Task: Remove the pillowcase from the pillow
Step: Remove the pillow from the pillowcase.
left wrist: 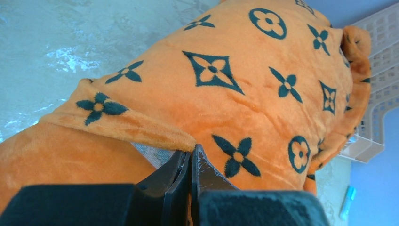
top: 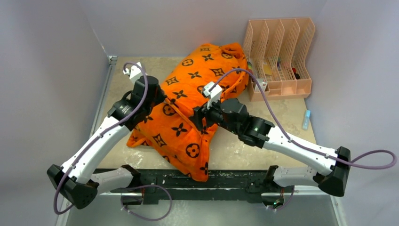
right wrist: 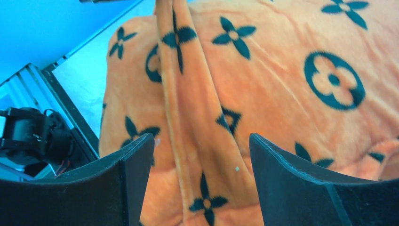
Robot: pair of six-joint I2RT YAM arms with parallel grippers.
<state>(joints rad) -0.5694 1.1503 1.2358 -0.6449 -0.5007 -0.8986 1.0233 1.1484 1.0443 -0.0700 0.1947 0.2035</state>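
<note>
The orange pillowcase (top: pixel 188 108) with black motifs lies diagonally across the table, bulging, with a folded flap over its middle. The white pillow is hidden inside it. My left gripper (top: pixel 157 98) sits at the case's left side. In the left wrist view it (left wrist: pixel 192 151) is shut on the hem of the pillowcase (left wrist: pixel 226 89), and a pale patch (left wrist: pixel 151 153) shows under that hem. My right gripper (top: pixel 197 117) is over the case's middle. In the right wrist view it (right wrist: pixel 202 141) is open, with a raised fold of the pillowcase (right wrist: pixel 197 117) between its fingers.
A peach file organiser (top: pixel 280 56) holding small items stands at the back right, against the case's far end; it also shows in the left wrist view (left wrist: pixel 376 94). A small blue tube (top: pixel 306 120) lies behind the right arm. Grey walls close in the table on the left and at the back.
</note>
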